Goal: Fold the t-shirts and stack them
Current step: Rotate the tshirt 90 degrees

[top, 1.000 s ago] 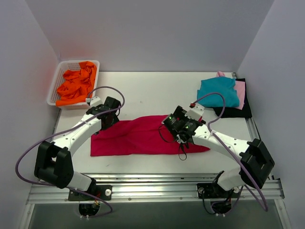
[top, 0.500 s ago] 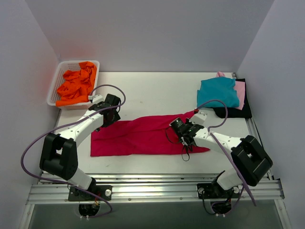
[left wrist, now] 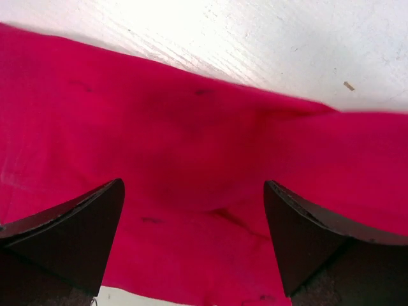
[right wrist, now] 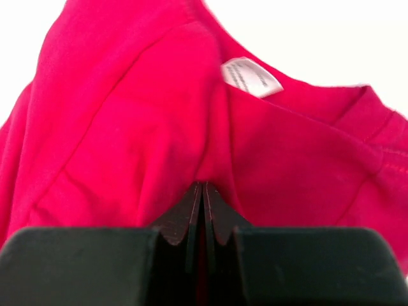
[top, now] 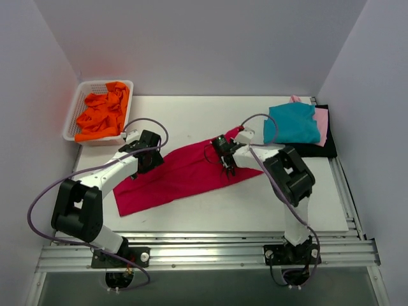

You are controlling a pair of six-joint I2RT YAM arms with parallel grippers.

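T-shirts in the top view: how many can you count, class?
5: a crimson shirt spread mid-table; orange shirt bundled in the basket; teal shirt atop pink shirt and black shirt, far right. The orange bundle may hide more.

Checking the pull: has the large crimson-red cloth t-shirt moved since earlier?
Yes. The crimson-red t-shirt swung its right end toward the folded teal cloth t-shirt, pinched in the right gripper.

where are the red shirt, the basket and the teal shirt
red shirt [top: 177,175]: top view, middle of the cloth
basket [top: 95,87]: top view, far wall
teal shirt [top: 292,124]: top view, middle of the top fold
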